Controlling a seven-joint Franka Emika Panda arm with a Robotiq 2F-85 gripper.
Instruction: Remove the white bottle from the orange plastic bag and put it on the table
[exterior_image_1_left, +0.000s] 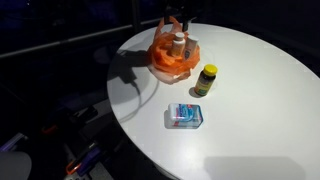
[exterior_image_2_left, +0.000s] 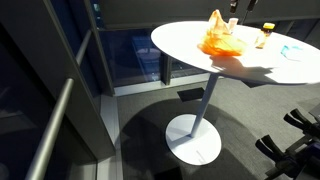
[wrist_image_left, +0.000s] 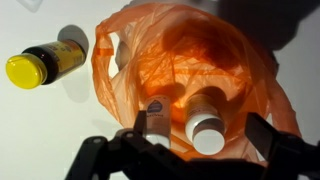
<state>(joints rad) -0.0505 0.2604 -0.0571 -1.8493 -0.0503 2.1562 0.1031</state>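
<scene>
An orange plastic bag (wrist_image_left: 190, 60) lies open on the white round table (exterior_image_1_left: 260, 90). It also shows in both exterior views (exterior_image_1_left: 165, 62) (exterior_image_2_left: 222, 42). Inside it stand a white bottle with a white cap (wrist_image_left: 207, 128) and a smaller labelled bottle (wrist_image_left: 155, 115) beside it. In an exterior view a bottle (exterior_image_1_left: 178, 45) sticks up out of the bag. My gripper (wrist_image_left: 201, 122) is open just above the bag, with its two dark fingers on either side of the white bottle. It touches nothing that I can see. In an exterior view the gripper (exterior_image_1_left: 177, 14) hangs over the bag.
A dark jar with a yellow lid (wrist_image_left: 40, 62) (exterior_image_1_left: 206, 78) (exterior_image_2_left: 267, 35) lies beside the bag. A blue and white packet (exterior_image_1_left: 187, 115) (exterior_image_2_left: 292, 50) lies nearer the table edge. The table stands on a single pedestal (exterior_image_2_left: 195, 135) near a glass railing.
</scene>
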